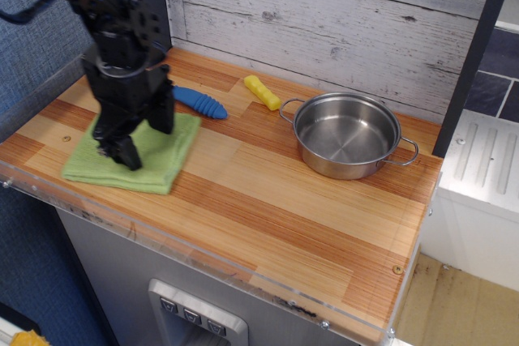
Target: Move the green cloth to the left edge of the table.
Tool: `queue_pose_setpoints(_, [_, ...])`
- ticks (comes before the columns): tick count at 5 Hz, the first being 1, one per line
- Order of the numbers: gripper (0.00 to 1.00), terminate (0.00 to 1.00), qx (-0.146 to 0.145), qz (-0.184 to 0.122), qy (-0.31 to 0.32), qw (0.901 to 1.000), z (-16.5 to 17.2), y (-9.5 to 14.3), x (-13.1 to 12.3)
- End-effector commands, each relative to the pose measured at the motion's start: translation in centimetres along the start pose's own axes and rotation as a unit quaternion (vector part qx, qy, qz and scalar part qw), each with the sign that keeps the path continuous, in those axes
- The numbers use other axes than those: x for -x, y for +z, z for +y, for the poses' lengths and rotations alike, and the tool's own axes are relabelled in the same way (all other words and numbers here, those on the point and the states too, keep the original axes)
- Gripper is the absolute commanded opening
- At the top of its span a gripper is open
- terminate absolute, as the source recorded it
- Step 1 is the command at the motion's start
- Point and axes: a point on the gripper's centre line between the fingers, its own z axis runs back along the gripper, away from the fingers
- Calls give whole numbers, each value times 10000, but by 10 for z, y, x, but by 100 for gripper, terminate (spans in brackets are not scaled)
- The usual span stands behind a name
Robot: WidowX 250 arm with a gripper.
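- Across the frame from 9 to 4 o'clock, table (pixel 268 216): light and reddish-brown wood planks, clear rim on front edge
- black robot arm (pixel 105 6) enters from 10 o'clock, pointing down over table's left part
- steel pot (pixel 347 135) at 2 o'clock of table centre, two handles, upright, well apart from cloth
- green cloth (pixel 162 155) at 9 o'clock, flat on table near left end, just short of front rim
- gripper (pixel 123 150) down on cloth, fingers pressed onto it; cloth is not pinched, jaws stand wide open
- blue ridged object (pixel 200 103) at 1 o'clock of cloth, just beside its back corner
- yellow ridged object (pixel 262 92) at 10 o'clock of pot, near its handle
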Motion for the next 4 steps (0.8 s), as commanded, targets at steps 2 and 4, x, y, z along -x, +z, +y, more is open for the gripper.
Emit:
queue_pose_setpoints(2, [100,0,137,-68,390,9991,-10,2,-63])
queue_pose_setpoints(4, [100,0,142,-180,388,9990,-15,8,-69])
